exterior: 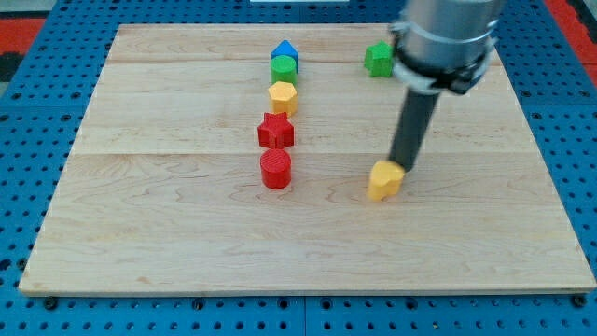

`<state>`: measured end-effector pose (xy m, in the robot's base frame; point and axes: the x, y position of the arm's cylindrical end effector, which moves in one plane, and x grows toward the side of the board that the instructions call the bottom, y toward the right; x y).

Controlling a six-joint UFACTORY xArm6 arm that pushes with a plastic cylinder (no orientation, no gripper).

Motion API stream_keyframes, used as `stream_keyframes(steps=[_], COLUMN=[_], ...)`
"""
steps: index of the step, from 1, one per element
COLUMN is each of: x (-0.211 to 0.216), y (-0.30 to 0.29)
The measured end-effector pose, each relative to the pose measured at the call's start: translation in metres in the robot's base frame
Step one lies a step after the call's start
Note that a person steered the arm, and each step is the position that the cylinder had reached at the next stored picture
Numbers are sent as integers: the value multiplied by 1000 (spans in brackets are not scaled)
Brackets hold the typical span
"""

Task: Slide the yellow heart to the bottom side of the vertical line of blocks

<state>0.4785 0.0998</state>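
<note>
The yellow heart (pixel 384 180) lies right of the board's middle. My tip (pixel 403 166) touches its upper right side. A vertical line of blocks stands at centre left: a blue block (pixel 284 51) at the top, then a green cylinder (pixel 284 68), a yellow hexagon (pixel 282 96), a red star (pixel 276 131) and a red cylinder (pixel 276 170) at the bottom. The heart is level with the red cylinder and well to its right.
A green star-like block (pixel 378 59) sits near the board's top edge, partly behind the arm's body (pixel 443 42). The wooden board (pixel 168 233) lies on a blue perforated table (pixel 28 112).
</note>
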Motion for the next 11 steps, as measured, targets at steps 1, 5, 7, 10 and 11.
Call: stream_keyframes(steps=[1,5,7,10,11], x=[33,61,76,69,59], y=[-66,-74,-80,-117,-108])
